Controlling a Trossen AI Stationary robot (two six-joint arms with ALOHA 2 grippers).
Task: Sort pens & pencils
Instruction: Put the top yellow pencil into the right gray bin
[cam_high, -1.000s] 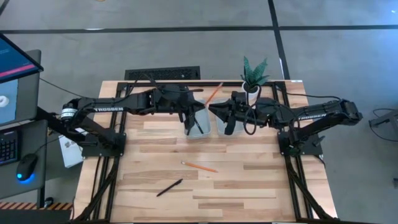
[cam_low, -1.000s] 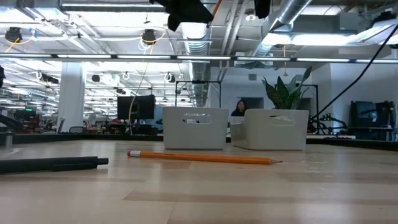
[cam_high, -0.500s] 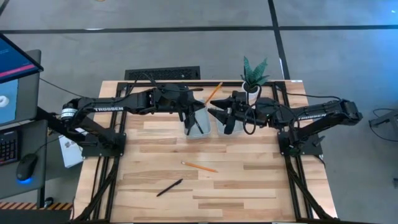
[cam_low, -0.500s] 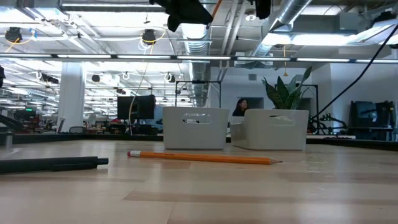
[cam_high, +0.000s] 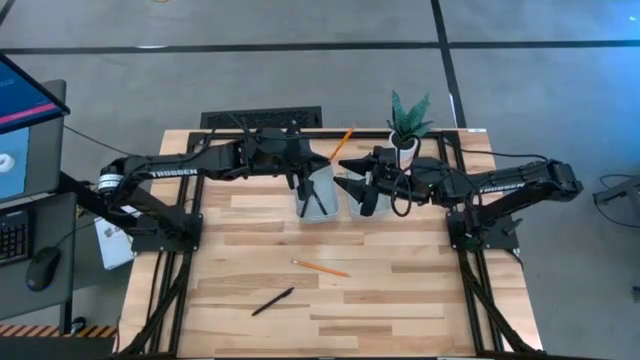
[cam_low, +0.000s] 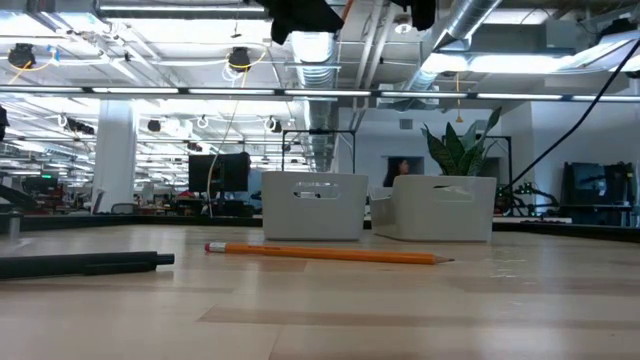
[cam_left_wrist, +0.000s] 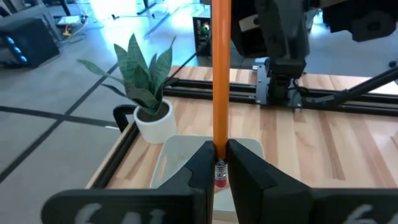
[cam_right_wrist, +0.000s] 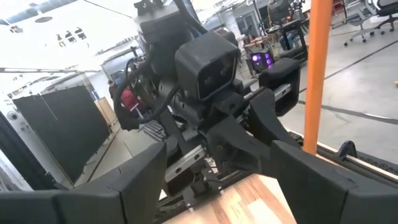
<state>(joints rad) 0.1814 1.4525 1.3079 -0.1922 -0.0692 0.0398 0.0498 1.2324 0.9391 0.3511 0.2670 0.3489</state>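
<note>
My left gripper (cam_high: 322, 161) is shut on an orange pencil (cam_high: 341, 142), up over the far side of the two white trays (cam_high: 318, 203) (cam_high: 364, 197). In the left wrist view the pencil (cam_left_wrist: 221, 74) stands over the right tray (cam_left_wrist: 177, 155). My right gripper (cam_high: 344, 174) is open and empty beside it, facing the left gripper (cam_right_wrist: 205, 68). Another pencil (cam_high: 320, 268) and a black pen (cam_high: 272, 301) lie flat on the table. A dark stick (cam_high: 314, 200) shows in the left tray. My left gripper pinches the pencil between its two fingers just above the eraser end (cam_left_wrist: 220, 163). The fingers lie across the pencil. The pencil is lifted clear and sticks out beyond the fingers, slanting toward the table's far right (cam_high: 349, 131).
A potted plant (cam_high: 406, 128) stands at the far edge next to the right tray. In the low view the loose pencil (cam_low: 330, 254) and pen (cam_low: 85, 264) lie in front of the trays (cam_low: 313, 206) (cam_low: 443, 208). Bare wood lies toward the near edge.
My left gripper has shifted a little toward the table's far edge with the pencil, still shut on it. The pencil stays clear of the trays.
</note>
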